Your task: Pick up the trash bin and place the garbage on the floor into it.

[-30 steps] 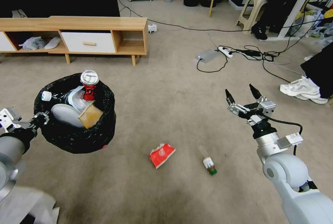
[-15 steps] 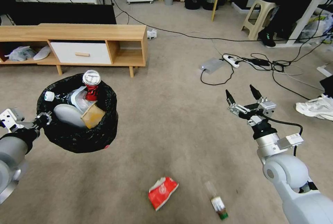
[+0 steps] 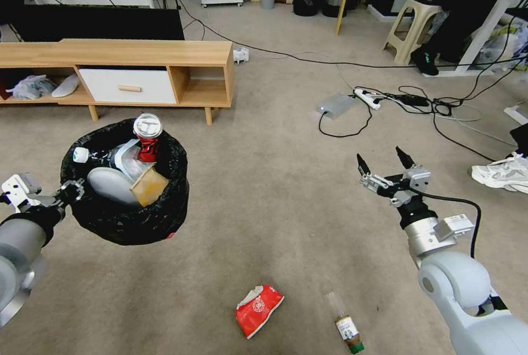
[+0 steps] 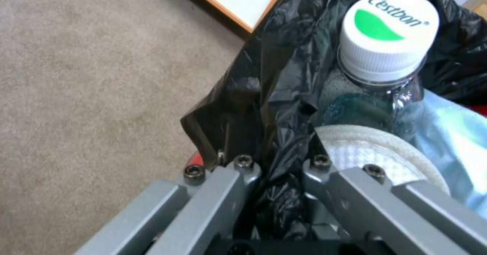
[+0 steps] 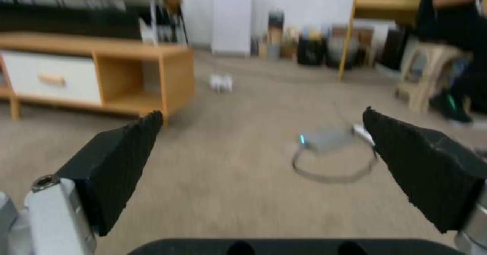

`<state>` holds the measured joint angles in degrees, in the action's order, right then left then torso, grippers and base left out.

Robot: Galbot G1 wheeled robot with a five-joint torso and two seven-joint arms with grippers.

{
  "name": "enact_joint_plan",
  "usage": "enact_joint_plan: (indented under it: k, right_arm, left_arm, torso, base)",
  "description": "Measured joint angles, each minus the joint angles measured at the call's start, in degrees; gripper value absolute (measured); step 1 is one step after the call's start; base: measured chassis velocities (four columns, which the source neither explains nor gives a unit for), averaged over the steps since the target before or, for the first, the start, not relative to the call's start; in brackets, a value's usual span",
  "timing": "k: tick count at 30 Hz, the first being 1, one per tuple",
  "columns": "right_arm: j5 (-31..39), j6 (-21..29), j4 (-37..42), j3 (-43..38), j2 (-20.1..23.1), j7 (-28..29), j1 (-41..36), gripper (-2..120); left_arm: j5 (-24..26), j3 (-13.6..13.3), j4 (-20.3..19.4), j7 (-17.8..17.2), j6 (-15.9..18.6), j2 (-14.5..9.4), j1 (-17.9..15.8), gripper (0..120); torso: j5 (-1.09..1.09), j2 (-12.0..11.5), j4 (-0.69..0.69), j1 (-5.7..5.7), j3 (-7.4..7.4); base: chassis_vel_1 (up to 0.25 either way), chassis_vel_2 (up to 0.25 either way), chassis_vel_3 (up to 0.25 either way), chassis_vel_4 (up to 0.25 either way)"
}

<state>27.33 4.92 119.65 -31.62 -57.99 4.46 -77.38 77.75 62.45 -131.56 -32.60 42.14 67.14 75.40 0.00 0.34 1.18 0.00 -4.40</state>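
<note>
While the left claw [image 3: 70,190] pinches the trash bin [image 3: 126,214] rim aloft, the right claw [image 3: 384,161] hovers spread.

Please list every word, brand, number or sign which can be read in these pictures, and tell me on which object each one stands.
"Cestbon": on the white bottle cap, above a green mark; the bottle lies in the trash bin held by the left gripper.
Red carton on the floor: white print, too small to read.
Small bottle: label too small to read.
Red can: no readable text.
</note>
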Motion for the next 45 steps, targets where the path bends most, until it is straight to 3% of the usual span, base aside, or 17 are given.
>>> enact_joint_plan:
  k: [1,2,4,5,6,7,8,9,10,11,13,24,45]
  right_arm:
    - [-0.1,4.2,1.2,0.1,0.3,1.9,-0.8,100]
    - [-0.1,4.2,1.2,0.1,0.3,1.9,-0.8,100]
    - [0.0,12.2,3.3,0.5,1.0,5.2,-1.9,100]
    - [0.0,12.2,3.3,0.5,1.0,5.2,-1.9,100]
    - [0.5,20.4,4.8,1.2,2.1,8.1,-2.8,100]
    - [1.8,25.4,5.5,1.9,2.9,10.0,-3.1,100]
    - [1.8,25.4,5.5,1.9,2.9,10.0,-3.1,100]
    - [3.4,29.4,6.0,2.4,3.4,10.8,-3.2,100]
    - [3.4,29.4,6.0,2.4,3.4,10.8,-3.2,100]
    - [5.9,34.8,6.2,3.0,3.9,11.9,-2.9,100]
    - [7.5,37.3,6.2,3.5,4.3,12.6,-2.6,100]
    - [7.0,38.0,1.5,9.6,8.3,11.3,-4.3,100]
    - [4.3,37.3,-10.5,22.6,5.9,10.5,-4.3,100]
  left_arm:
    - [0.0,0.0,0.0,0.0,0.0,0.0,0.1,3]
    - [0.0,0.0,0.0,0.0,0.0,0.0,0.1,3]
    - [0.0,0.0,-0.1,0.0,0.0,0.0,0.2,3]
    - [0.0,0.0,-0.1,0.0,0.0,0.0,0.2,3]
    - [0.0,-0.2,-0.2,0.0,0.0,0.0,0.3,3]
    - [0.0,-0.5,-0.2,0.0,0.0,0.0,0.3,3]
    - [0.0,-0.5,-0.2,0.0,0.0,0.0,0.3,3]
    - [0.0,-0.8,-0.3,0.0,0.0,0.2,0.3,3]
    - [0.0,-0.8,-0.3,0.0,0.0,0.2,0.3,3]
    - [-0.1,-1.2,-0.4,0.0,0.0,0.4,0.3,3]
    - [-0.1,-1.4,-0.5,0.0,0.0,0.4,0.2,3]
    - [-0.2,-1.6,-0.9,0.0,0.0,0.6,0.3,3]
    - [-0.8,-1.8,-1.2,0.1,0.0,1.0,1.3,3]
  torso:
    - [0.00,0.0,0.00,0.00,0.00]
    - [0.00,0.0,0.00,0.00,0.00]
    - [0.00,0.0,0.00,0.00,0.00]
    - [0.00,0.0,0.00,0.00,0.00]
    - [0.00,0.0,0.00,0.00,0.00]
    - [0.00,0.0,0.01,0.00,0.00]
    - [0.00,0.0,0.01,0.00,0.00]
    - [0.00,0.0,0.01,0.00,0.00]
    - [0.00,0.0,0.01,0.00,0.00]
    - [0.00,0.0,0.01,0.00,0.00]
    - [0.00,0.0,0.00,0.00,0.00]
    - [0.00,0.0,0.00,0.00,-0.01]
    - [0.01,0.0,0.00,0.00,0.00]
  base:
    - [0.000,0.000,0.000,0.000]
    - [0.000,0.000,0.000,0.000]
    - [0.000,0.000,0.000,0.000]
    - [0.000,0.000,0.000,0.000]
    - [0.000,0.000,0.000,0.000]
    - [0.000,0.000,0.000,0.000]
    - [0.000,0.000,0.000,0.000]
    - [0.000,0.000,0.000,0.000]
    - [0.000,0.000,0.000,0.000]
    - [0.000,0.000,0.000,0.000]
    - [0.000,0.000,0.000,0.000]
    - [0.000,0.000,0.000,0.000]
    - [0.000,0.000,0.000,0.000]
